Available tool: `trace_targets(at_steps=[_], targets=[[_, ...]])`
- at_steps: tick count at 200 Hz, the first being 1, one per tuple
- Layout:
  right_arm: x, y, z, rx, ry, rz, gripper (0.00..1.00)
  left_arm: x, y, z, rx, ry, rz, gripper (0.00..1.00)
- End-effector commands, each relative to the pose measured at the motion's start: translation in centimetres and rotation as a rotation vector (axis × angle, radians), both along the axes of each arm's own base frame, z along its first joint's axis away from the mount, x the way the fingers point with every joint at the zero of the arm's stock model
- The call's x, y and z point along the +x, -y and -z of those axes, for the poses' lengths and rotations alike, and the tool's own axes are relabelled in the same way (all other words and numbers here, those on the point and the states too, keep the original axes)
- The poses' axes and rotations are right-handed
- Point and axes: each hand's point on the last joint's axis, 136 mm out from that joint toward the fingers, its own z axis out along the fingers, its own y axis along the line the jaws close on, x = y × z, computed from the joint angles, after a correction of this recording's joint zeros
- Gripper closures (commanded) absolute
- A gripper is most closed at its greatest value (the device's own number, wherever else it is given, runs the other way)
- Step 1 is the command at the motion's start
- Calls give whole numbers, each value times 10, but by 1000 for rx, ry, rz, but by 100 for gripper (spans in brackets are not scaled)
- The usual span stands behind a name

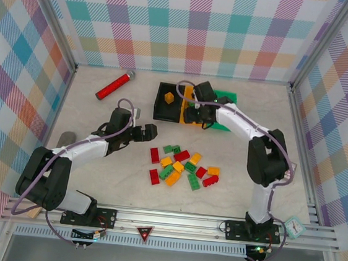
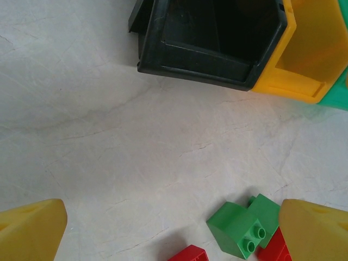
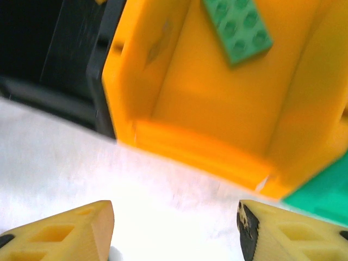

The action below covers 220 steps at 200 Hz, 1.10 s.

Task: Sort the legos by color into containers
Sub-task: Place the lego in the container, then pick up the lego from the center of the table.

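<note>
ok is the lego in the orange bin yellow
No, the lego lying in the orange bin is green, as the right wrist view shows plainly.

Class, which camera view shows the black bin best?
Top view: the whole black bin is visible, with a yellow brick inside. Left wrist shows its near wall and dark floor; right wrist, a blurred edge.

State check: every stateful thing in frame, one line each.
Left tool: open, empty.
Right tool: open, empty.
Black plastic bin: holds one yellow brick.
Orange-yellow plastic bin: holds a flat green brick.
Loose plastic bricks: unsorted on table.
Red cylinder: lying flat.
</note>
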Motion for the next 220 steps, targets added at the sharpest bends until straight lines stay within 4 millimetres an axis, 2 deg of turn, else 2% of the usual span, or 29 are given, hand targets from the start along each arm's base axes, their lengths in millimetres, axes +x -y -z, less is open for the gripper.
trace_targets(at_steps=[1,43,59,76,105,148,168,194,220], targets=[[-21,-2,-24,65,64,-30,38,2,-5,3,7,10,-7,0],[-60,28,-22,74,122,-28,37,0,-2,1,14,-22,17,0],[-70,37,-13,48,130,-35,37,-5,-3,10,15,-55,3,0],[-78,46,0,23,127,-37,37,-15,-6,30,14,-130,-19,1],[-83,54,13,48,180,1,37,-40,1,45,24,-262,7,9],[-87,63,15,92,245,68,37,-73,14,21,177,-287,28,9],[-91,57,13,111,252,48,37,-79,18,14,222,-297,19,9],[-89,58,16,93,244,53,37,-86,17,23,274,-338,4,11],[-89,56,18,106,238,51,37,-86,24,31,302,-378,19,16]])
